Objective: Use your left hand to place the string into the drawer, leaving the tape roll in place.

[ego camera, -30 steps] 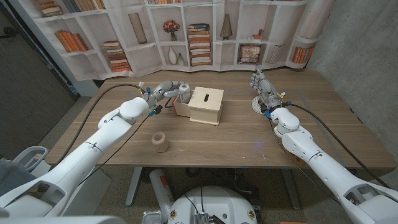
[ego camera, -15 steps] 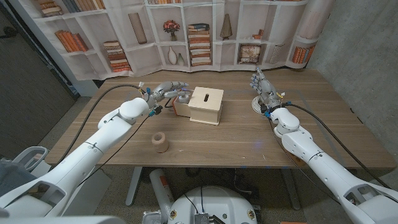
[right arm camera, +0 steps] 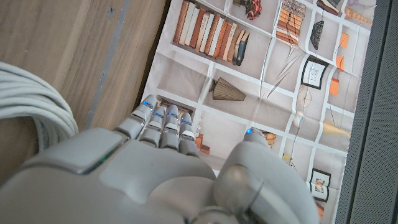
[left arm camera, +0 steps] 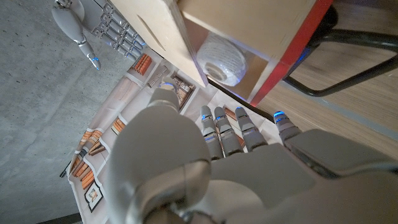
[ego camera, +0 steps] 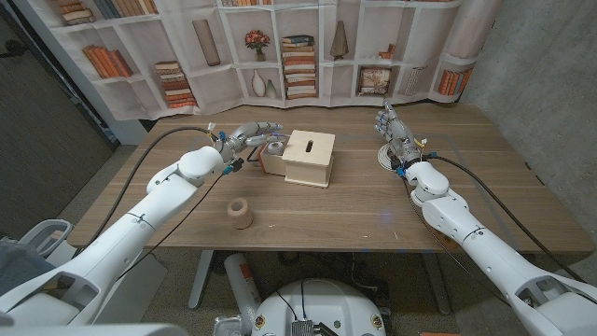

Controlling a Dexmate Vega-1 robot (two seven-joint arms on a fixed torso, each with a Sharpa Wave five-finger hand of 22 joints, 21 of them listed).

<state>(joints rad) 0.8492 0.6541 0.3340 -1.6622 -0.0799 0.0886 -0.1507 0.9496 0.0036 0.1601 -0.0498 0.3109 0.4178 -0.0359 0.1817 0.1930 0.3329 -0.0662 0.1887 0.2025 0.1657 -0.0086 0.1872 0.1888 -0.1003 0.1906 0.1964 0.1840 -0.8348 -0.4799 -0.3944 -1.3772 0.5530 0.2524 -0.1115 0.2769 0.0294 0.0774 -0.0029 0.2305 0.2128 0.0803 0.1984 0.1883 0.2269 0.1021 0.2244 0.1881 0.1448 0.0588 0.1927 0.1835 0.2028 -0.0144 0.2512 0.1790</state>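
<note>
A white ball of string (ego camera: pixel 277 147) (left arm camera: pixel 221 59) lies inside the open drawer (ego camera: pixel 268 161) (left arm camera: pixel 292 56), which is pulled out of the left side of a pale wooden box (ego camera: pixel 310 157). My left hand (ego camera: pixel 248 137) (left arm camera: pixel 205 162) hovers just left of the drawer with its fingers spread toward it, holding nothing. The brown tape roll (ego camera: pixel 241 213) stands on the table nearer the front, well apart from that hand. My right hand (ego camera: pixel 395 136) (right arm camera: pixel 161 168) stands at the table's far right with its fingers straight and nothing in it.
A coil of white cable (ego camera: pixel 381 157) (right arm camera: pixel 31 99) lies on the table beside my right hand. A bookshelf-printed backdrop (ego camera: pixel 298 47) hangs behind the table's far edge. A black loop handle sticks out from the drawer's front.
My left hand's fingers have opened and drawn slightly back from the string, which now sits lower, in the drawer. The right arm has not moved.
</note>
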